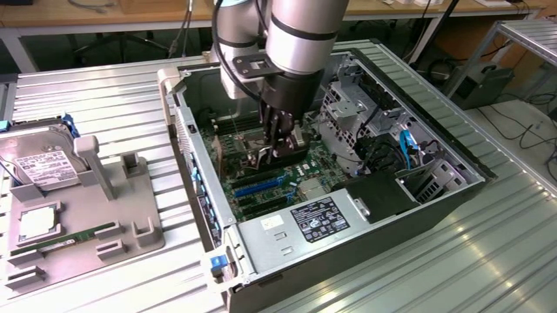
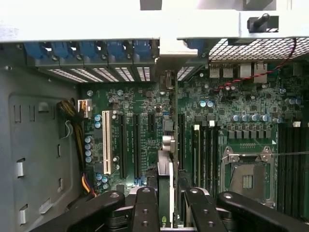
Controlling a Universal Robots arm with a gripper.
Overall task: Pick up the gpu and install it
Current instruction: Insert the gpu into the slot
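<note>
Wrist view: the gripper [image 2: 167,205] pinches the gpu [image 2: 165,181] edge-on, green board above motherboard [image 2: 145,121] slots, CPU socket [image 2: 247,176] beside.

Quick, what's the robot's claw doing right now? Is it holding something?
End effector: closed on the gpu, holding it edge-on over the motherboard inside the computer case.

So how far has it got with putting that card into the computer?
The pickup looks done: the gripper holds the gpu edge-on, inside the open computer case. In hand now is lowering it over the motherboard slots. Left: seating it. It sits above the board, and I can't tell whether it's in a slot.
</note>
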